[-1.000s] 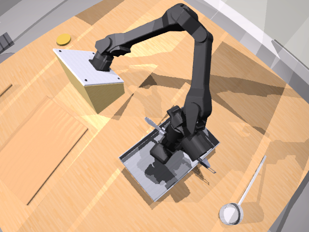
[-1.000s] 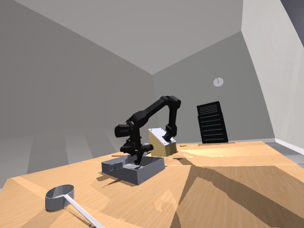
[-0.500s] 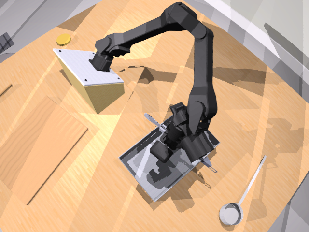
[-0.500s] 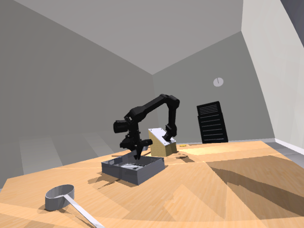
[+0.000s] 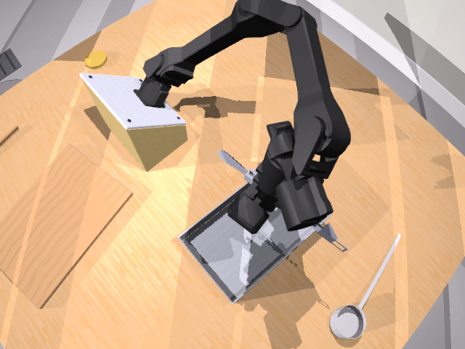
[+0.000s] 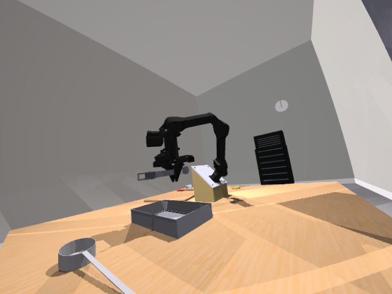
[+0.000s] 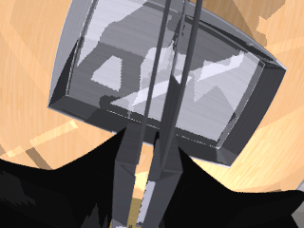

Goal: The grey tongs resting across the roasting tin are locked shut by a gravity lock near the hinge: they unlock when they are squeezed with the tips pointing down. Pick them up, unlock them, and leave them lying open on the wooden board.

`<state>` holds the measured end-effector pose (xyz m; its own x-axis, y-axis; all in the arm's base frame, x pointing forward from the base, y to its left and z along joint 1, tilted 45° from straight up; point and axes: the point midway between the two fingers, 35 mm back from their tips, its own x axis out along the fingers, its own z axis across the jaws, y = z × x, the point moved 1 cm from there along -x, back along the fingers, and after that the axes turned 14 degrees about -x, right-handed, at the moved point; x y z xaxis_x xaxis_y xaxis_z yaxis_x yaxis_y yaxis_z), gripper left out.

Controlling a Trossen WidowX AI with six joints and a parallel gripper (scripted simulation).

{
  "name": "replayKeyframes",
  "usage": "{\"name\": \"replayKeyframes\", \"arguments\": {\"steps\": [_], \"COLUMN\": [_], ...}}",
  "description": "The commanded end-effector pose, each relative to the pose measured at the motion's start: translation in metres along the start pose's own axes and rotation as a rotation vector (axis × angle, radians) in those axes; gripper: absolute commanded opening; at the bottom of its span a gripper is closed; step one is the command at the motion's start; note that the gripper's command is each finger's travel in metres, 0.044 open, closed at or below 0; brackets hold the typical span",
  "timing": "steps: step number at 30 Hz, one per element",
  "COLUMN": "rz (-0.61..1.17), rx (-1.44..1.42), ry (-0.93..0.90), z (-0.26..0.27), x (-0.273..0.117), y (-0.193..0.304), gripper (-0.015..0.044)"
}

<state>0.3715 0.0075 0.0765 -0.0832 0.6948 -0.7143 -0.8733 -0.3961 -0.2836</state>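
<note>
Bench (image 5: 158, 323) (image 6: 285, 253) brightly lit, w/ hard-edged shadows & warm glare patches; tin (image 5: 240, 297) (image 6: 164, 226) (image 7: 258, 123) interior mottled; ext. view's walls dim grey; edges jagged; wrist view bows tin's rim.

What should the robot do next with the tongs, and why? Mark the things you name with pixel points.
I think it should tip the tongs (image 5: 233, 162) (image 6: 158, 174) (image 7: 172, 114) so their tips point down, because the gripper (image 6: 174, 180) (image 7: 143, 136) holds them nearly level above the roasting tin (image 5: 207, 269) (image 6: 193, 223) (image 7: 258, 116), and the lock needs tips down.

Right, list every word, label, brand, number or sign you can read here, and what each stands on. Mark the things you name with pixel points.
No readable text anywhere.
Round white wall clock (image 6: 281, 106): a hand shows, no numerals legible.
Tall black slatted cabinet (image 6: 274, 158): pale lines, no lettering.
Black robot arm (image 5: 309, 63) (image 6: 220, 145): no brand legible.
</note>
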Motion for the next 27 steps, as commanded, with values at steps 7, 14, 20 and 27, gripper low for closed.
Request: {"name": "replayKeyframes", "arguments": {"steps": [7,14,20,27], "rz": [-0.006,-0.007,-0.004,-0.002], "rx": [0.068,0.206,0.336,0.484], "ry": [0.012,0.031,0.042,0.046], "z": [-0.024,-0.071,-0.11,-0.152], "x": [-0.004,-0.01,-0.013,-0.015], "y": [0.01,0.035,0.064,0.103], "gripper": [-0.015,-0.015,-0.015,-0.015]}}
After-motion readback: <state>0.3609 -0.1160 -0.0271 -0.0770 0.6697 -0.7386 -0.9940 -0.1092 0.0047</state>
